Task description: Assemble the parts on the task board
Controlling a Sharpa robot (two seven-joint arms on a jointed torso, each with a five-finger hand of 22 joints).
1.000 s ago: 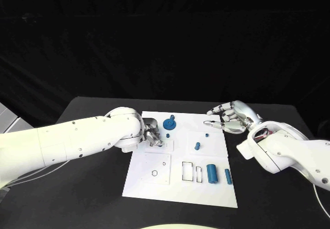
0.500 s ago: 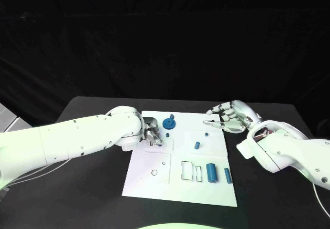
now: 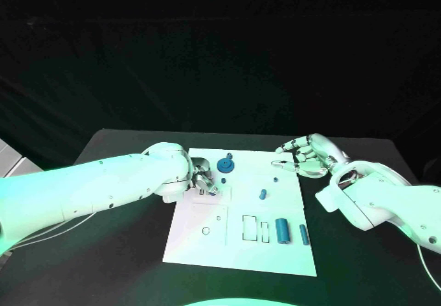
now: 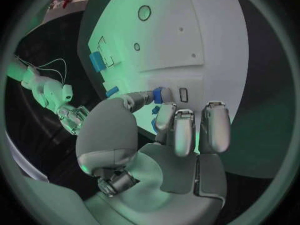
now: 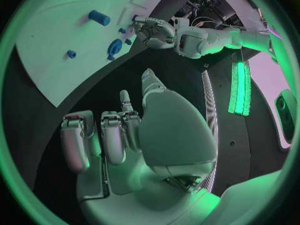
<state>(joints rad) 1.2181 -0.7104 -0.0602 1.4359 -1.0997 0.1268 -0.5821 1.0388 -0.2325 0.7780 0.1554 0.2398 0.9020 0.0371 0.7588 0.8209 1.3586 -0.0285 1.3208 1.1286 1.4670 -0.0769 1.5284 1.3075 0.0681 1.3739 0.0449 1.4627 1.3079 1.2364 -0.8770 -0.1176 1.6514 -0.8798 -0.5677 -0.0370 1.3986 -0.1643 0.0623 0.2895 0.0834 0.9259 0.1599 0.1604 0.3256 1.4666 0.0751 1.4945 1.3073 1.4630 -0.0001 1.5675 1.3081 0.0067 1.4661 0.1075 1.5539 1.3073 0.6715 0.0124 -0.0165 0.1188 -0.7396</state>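
- White task board (image 3: 197,239) lying mid-table, long side running away from the robot, bare black table (image 3: 110,268) all round it.
- Left hand (image 3: 204,180) resting over the board's left edge near its far end, fingers curled down; in the left wrist view, thumb and a finger (image 4: 164,116) closed on a small blue part (image 4: 159,95), right beside a small rectangular slot (image 4: 183,94).
- Right hand (image 3: 308,158) hanging just off the board's far right corner, above bare table, fingers loosely curled and apart, nothing held.
- Open board surface between the two hands and across the near left quarter.
- Counted in the head view, seven blue parts free on the board: one round disc (image 3: 225,166) near the far end, one tiny piece (image 3: 230,155) beyond it, two small studs (image 3: 274,180), one short peg (image 3: 263,194) at mid-board, one thick cylinder (image 3: 282,231) and one slim cylinder (image 3: 303,234) side by side near the right edge.
- Two rectangular outlines (image 3: 250,228) just left of the thick cylinder; two ring holes (image 3: 206,230) in the raised square panel.
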